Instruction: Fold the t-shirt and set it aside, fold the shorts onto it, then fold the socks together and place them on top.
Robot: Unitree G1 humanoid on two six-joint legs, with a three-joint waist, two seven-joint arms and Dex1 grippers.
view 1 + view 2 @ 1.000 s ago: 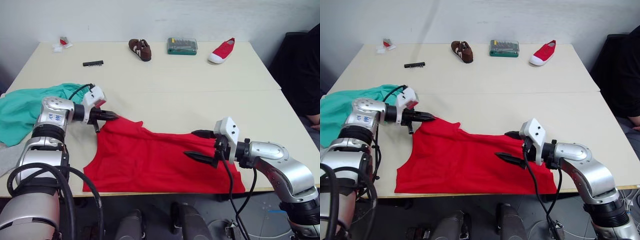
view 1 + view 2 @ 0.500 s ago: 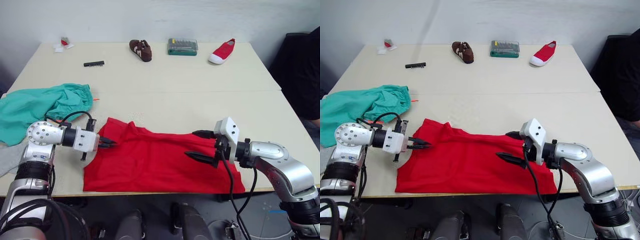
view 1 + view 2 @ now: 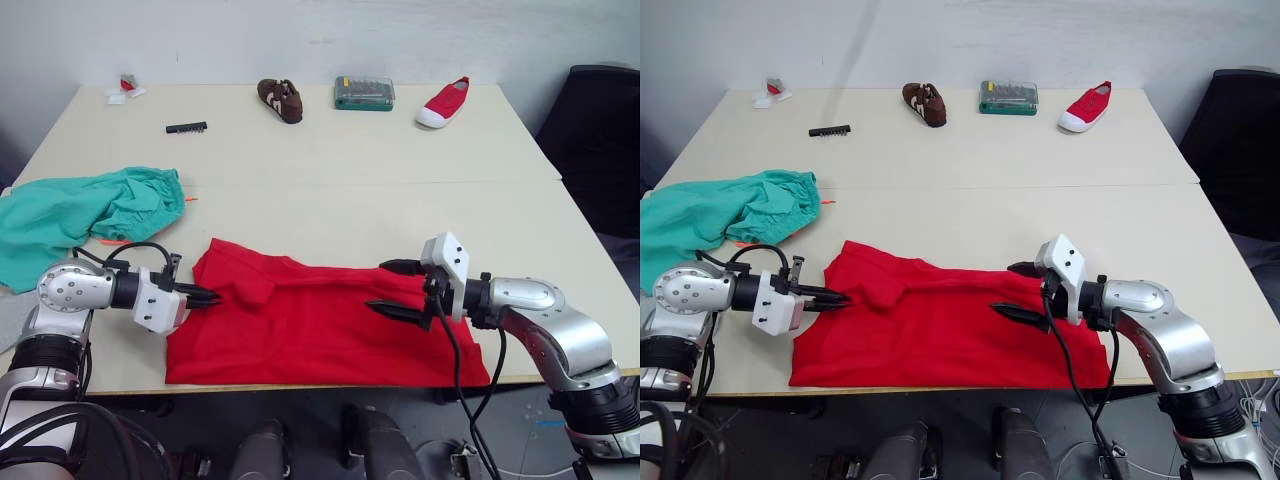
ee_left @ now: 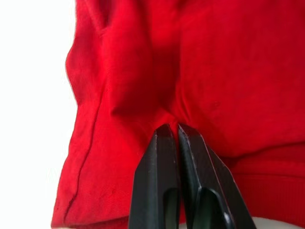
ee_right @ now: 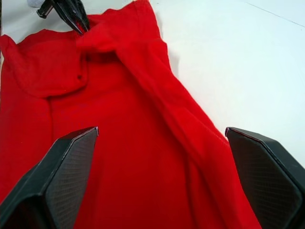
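Observation:
The red t-shirt (image 3: 320, 325) lies spread along the table's front edge, its left part bunched into a fold. My left gripper (image 3: 207, 297) is at the shirt's left edge, shut on a pinch of the red cloth (image 4: 167, 114). Just above the right half of the shirt my right gripper (image 3: 378, 286) stands wide open, holding nothing, its fingers (image 5: 71, 162) spread over the fabric. The teal shorts (image 3: 90, 210) lie crumpled at the left, with an orange drawstring (image 3: 190, 199) poking out. A bit of light grey sock (image 3: 8, 308) shows at the table's left edge beside my left arm.
Along the far edge sit a brown shoe (image 3: 280, 99), a green bit case (image 3: 364, 92), a red shoe (image 3: 443, 101), a black bit strip (image 3: 186, 127) and a small red-and-white item (image 3: 124, 88). A black chair (image 3: 600, 140) stands at the right.
My left gripper, shut on the shirt's left part, has drawn it from the far side toward the front edge, bunching it into a fold. The right gripper stayed open and barely moved.

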